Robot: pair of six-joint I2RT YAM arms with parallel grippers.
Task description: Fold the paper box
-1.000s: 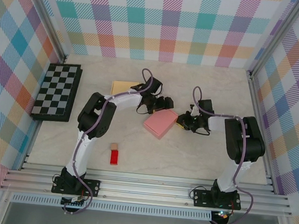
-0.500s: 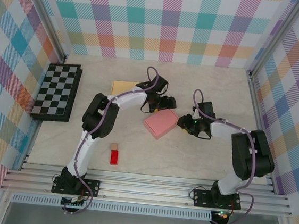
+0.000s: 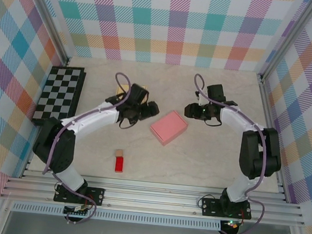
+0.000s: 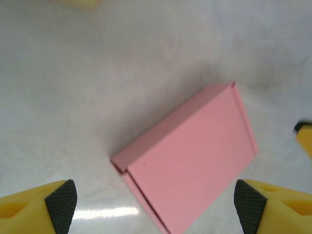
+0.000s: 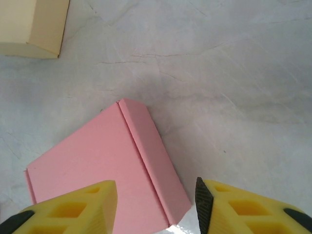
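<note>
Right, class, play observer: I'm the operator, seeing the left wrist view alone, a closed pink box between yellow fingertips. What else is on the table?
Observer: A checkerboard lies at the far left of the table.
Operator: Anything nearer the front?
Observer: A red block, with a small tan cube beside it, lies nearer the front than the pink box.
Operator: And the right gripper?
Observer: The right gripper is open and holds nothing, with the box's corner below it.

The flat paper box (image 3: pixel 168 127) is pink, the board (image 3: pixel 59 95) black-and-white chequered, the table (image 3: pixel 207 161) pale marbled beige, the walls (image 3: pixel 177 24) pastel plaid.
</note>
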